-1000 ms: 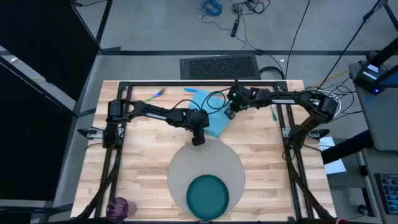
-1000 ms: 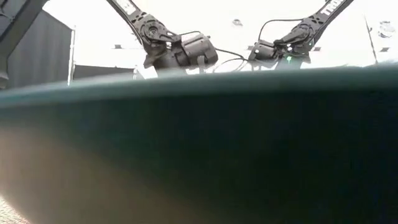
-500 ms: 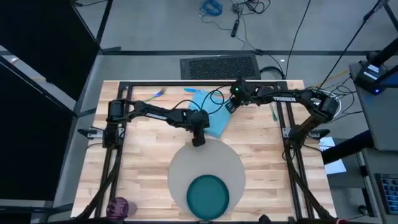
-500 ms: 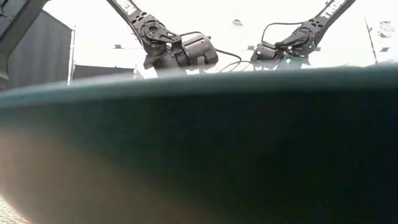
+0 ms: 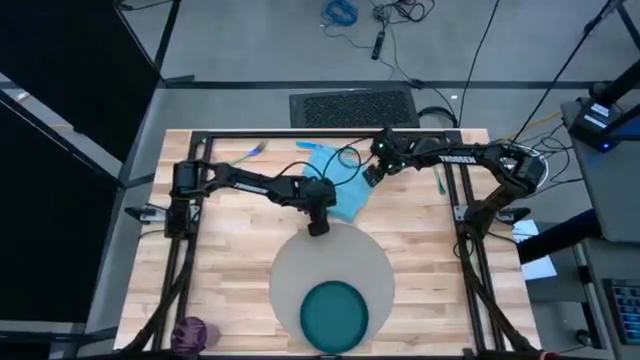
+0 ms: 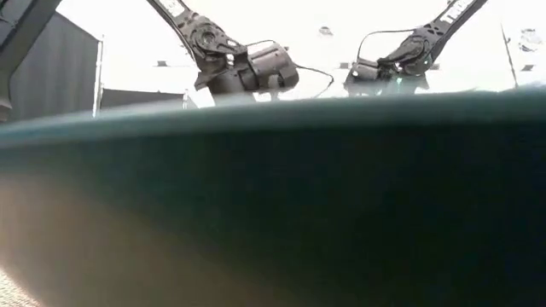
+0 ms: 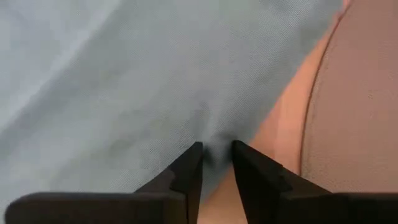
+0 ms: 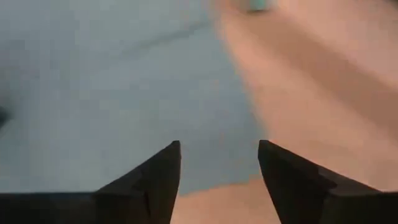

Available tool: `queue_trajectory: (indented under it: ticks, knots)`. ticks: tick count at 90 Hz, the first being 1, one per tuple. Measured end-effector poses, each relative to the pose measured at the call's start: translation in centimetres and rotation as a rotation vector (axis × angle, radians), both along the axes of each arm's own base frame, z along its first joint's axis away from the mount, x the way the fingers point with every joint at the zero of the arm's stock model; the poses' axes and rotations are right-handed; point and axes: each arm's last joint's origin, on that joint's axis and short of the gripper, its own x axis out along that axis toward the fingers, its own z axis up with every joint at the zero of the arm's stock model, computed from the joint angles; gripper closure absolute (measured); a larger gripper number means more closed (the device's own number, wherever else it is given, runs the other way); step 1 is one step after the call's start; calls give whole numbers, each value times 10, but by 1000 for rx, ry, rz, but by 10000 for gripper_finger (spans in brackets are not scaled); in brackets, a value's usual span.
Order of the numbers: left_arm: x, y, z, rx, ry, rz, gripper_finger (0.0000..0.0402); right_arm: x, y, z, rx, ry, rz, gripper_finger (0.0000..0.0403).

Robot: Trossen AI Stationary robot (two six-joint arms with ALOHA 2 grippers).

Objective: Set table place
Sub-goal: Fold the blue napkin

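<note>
Left gripper low at the napkin edge beside the mat, jaws nearly closed, pinching the cloth. Right gripper above the napkin's far side, jaws spread wide, holding nothing. Plate on the mat's near part; cup at the tabletop corner.

Wooden table bears mat, napkin, cup.
</note>
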Motion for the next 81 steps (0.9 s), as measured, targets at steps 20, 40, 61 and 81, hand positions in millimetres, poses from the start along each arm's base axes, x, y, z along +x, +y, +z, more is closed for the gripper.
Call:
queue_trajectory:
  ticks: [20, 40, 61, 81]
  knots:
    - [-13, -4, 48, 100, -66, -17, 327, 22, 37, 2, -16, -26, 150, 221]
    - [-28, 5, 64, 112, -19, 24, 327, 44, 77, 8, -39, -131, 271, 231]
    - [-41, 15, 52, 96, 87, 78, 327, 62, 118, 13, -64, -245, 393, 247]
    - [-63, 20, 17, 109, 192, 76, 327, 69, 123, 0, -58, -232, 409, 255]
